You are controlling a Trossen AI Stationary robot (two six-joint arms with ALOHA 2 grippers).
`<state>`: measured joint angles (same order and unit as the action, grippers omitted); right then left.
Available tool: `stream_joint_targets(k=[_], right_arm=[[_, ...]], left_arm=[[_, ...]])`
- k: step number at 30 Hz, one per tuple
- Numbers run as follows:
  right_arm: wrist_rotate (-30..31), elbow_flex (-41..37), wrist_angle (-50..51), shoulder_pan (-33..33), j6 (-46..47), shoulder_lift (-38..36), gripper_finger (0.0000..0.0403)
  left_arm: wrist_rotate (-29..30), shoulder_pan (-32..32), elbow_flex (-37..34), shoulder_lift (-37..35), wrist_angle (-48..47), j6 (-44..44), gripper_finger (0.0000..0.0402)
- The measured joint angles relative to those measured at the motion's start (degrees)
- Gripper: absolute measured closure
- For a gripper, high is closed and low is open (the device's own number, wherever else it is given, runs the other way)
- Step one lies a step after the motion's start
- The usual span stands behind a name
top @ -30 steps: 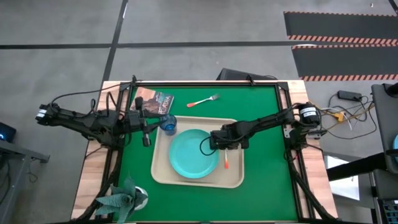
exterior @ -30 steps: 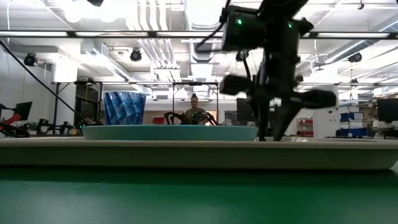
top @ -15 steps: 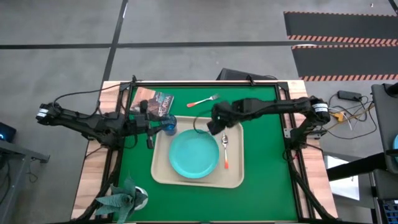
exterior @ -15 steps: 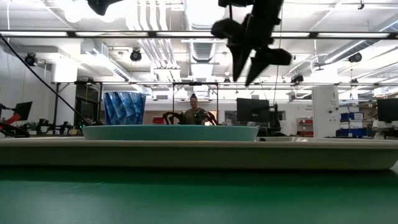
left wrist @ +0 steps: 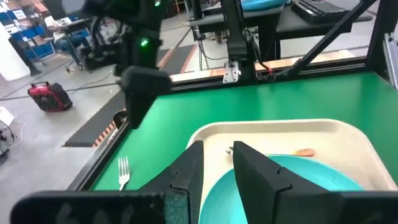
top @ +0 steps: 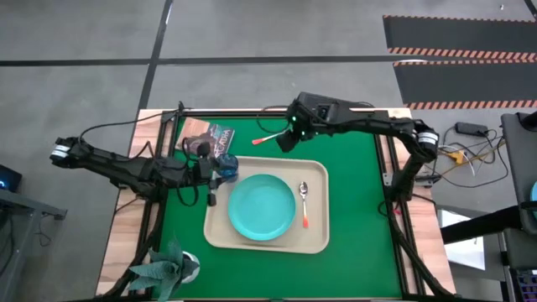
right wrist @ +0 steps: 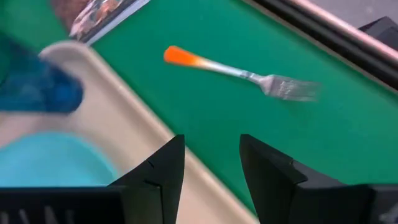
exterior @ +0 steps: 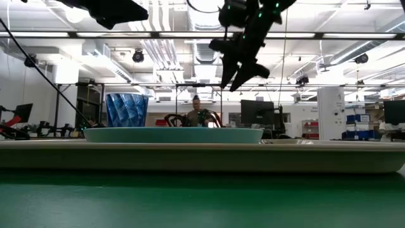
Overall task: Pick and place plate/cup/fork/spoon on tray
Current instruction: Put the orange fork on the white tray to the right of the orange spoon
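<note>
Right end effector (top: 286, 140) is released, hovering just by the fork (top: 274, 135) beyond the tray (top: 315, 245); drop over its handle, then clamp.

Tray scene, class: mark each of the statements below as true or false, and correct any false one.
1. The spoon lies on the tray, beside the plate. True.
2. The fork is on the tray. False: it lies on the green mat beyond the tray.
3. The right gripper holds the fork. False: its fingers are open and empty, close to the fork.
4. The blue cup sits at a tray corner. True.
5. The plate is off the tray. False: it rests on it.
</note>
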<state>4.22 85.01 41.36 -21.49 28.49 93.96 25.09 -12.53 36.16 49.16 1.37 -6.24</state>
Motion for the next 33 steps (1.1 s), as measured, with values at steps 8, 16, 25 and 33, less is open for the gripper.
stream_joint_targets(k=[8,16,25,33], right_arm=[[-1.9,5.6,-1.4,-5.1,-7.7,7.9,0.0267],[-3.4,16.9,0.3,-7.3,-9.3,20.0,0.0286],[-5.8,31.8,4.3,-7.3,-10.1,33.3,0.0288],[-5.8,38.5,11.6,-7.3,-14.9,39.7,0.0288]], left_arm=[[0.1,0.0,0.0,-1.0,-1.7,-0.4,0.0329],[0.5,0.1,0.2,-2.4,-1.9,-2.0,0.0329],[0.8,0.1,0.2,-2.7,-1.9,-2.2,0.0329],[0.8,0.1,0.2,-2.7,-1.9,-2.2,0.0329]])
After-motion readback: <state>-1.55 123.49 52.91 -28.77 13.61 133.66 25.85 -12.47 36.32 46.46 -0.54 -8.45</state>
